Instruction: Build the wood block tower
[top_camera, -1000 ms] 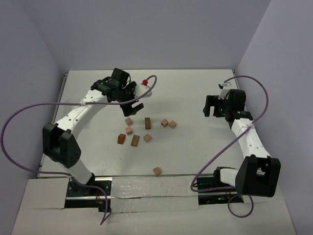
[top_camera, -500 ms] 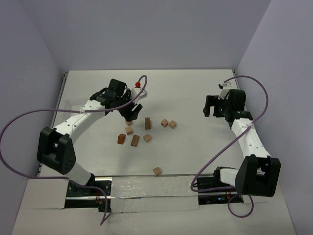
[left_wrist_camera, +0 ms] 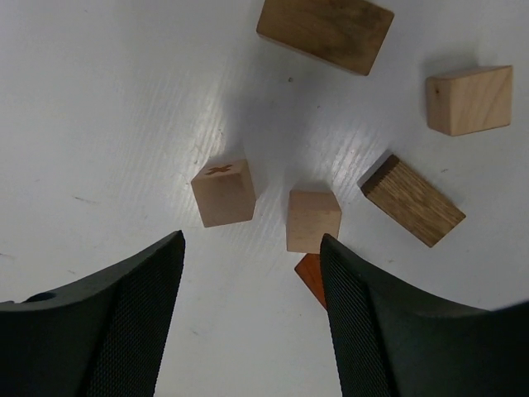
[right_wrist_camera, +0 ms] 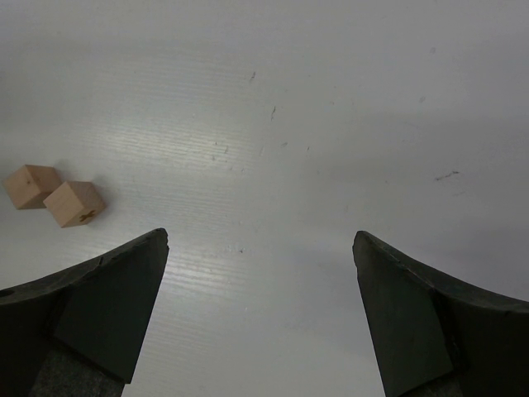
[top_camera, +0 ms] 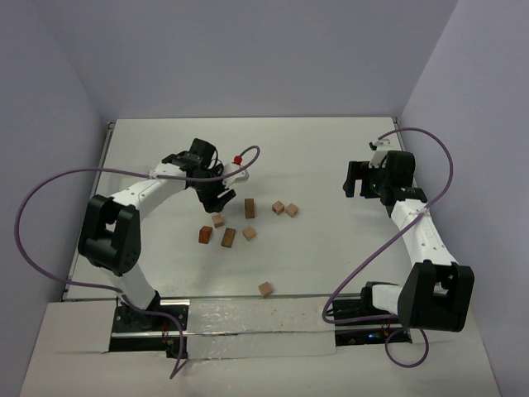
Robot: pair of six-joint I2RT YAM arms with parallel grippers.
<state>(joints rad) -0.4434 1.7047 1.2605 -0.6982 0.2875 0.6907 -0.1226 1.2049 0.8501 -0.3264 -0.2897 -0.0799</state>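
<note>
The wood blocks (top_camera: pixel 229 238) lie singly on the white table (top_camera: pixel 314 165), and the dark cuboid (top_camera: pixel 250 208) near the middle serves as marker for the rest. Just to its left hangs the left gripper (top_camera: pixel 218 198), low over the surface, its jaws well apart with nothing between them. In the wrist view a marked cube (left_wrist_camera: pixel 223 192) sits on the table just beyond the fingertips (left_wrist_camera: pixel 161 265), untouched. A plain cube (left_wrist_camera: pixel 313 219), a reddish block (left_wrist_camera: pixel 310 277) and a striped cuboid (left_wrist_camera: pixel 412 200) lie to the dark cuboid's near left, and a tan block (top_camera: pixel 249 233) lies just on its near side. Two cubes (top_camera: pixel 278 207) sit side by side just to its right. A lone cube (top_camera: pixel 265 289) lies well away from it toward the arm bases. Far to its right the right gripper (right_wrist_camera: pixel 260 236) hovers with jaws spread wide, holding nothing.
</note>
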